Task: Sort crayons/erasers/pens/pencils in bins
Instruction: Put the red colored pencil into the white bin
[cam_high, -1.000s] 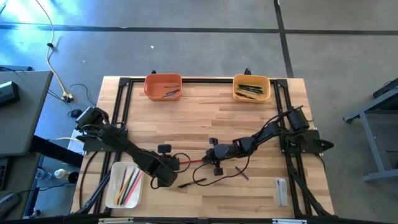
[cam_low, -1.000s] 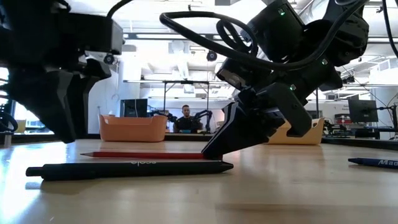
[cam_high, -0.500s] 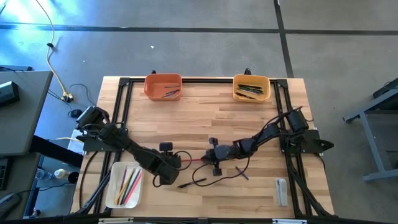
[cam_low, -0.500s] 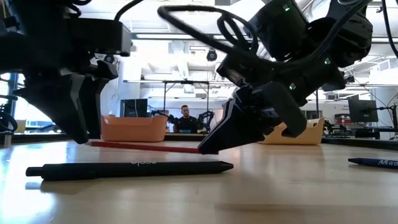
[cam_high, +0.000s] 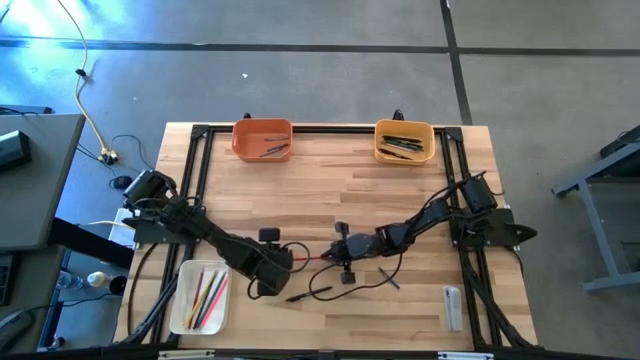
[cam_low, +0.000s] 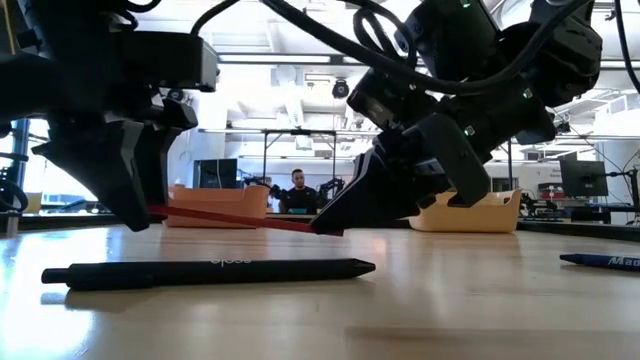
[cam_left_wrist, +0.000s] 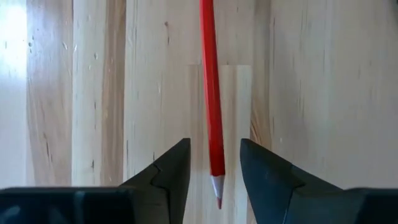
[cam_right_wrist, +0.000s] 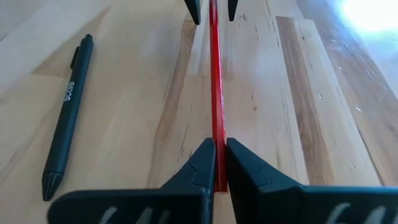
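Red pencil (cam_right_wrist: 215, 93), light, stiff and slippery, hangs above the tabletop (cam_right_wrist: 323, 124), clamped at one end by the right gripper (cam_right_wrist: 220, 163); the left gripper (cam_left_wrist: 215, 167) fingers stand apart around its tip.

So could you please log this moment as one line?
right gripper: shut on red pencil, lifted | left gripper: open around its tip | black pen: on table

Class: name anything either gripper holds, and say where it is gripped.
The right gripper pinches the thin red pencil at its blunt end. The left gripper is open around the pointed tip.
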